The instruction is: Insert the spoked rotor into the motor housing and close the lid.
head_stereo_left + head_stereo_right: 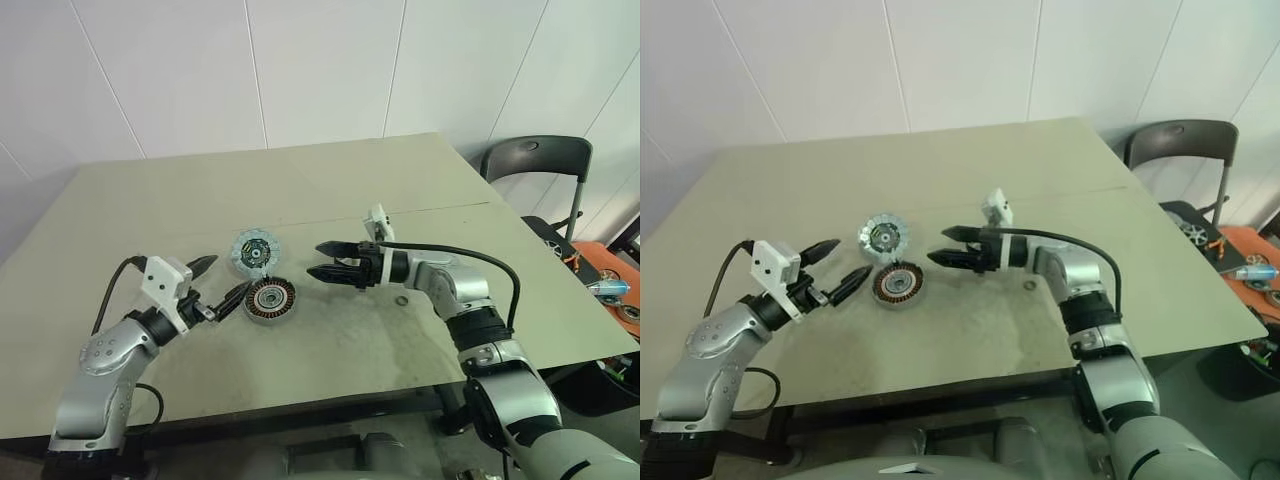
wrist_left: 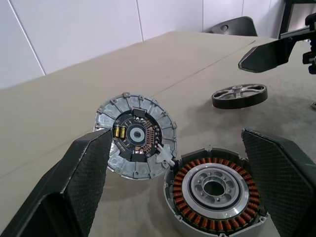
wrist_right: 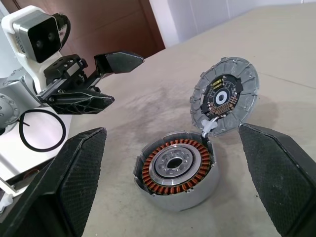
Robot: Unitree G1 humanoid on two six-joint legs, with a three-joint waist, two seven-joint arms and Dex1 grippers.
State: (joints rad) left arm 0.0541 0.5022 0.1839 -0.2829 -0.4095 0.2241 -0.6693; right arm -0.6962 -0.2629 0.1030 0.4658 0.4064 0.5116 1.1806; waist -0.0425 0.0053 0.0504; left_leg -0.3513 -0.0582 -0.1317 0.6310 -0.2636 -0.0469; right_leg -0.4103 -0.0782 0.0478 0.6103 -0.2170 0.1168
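On the left, the left jaws stand wide apart and empty, just beside the motor housing, higher than it and pointing toward it. The housing sits upright on the surface, its copper windings and silvery centre bare, nothing seated in it yet. The lid lies just behind it, circuit face up, meeting the housing's rim at a small tab; whether it lies flat or leans I cannot tell.

Further right, the spoked rotor lies flat on the surface, well apart from the housing, with the right jaws above it. The right jaws are also fully apart and hold nothing, pointing level toward the housing. A small ring lies beyond them, and a chair stands off the surface's right corner.

The step in hand looks like bringing the right jaws to the housing. Being thin and flat, the rotor probably needs the right jaws tipped downward to pinch the outer ring across its edge, not the spokes. It should then be carried level and lowered with the hub centred over the housing's bore. The left jaws could steady the housing wall, keeping clear of the lid's tab.
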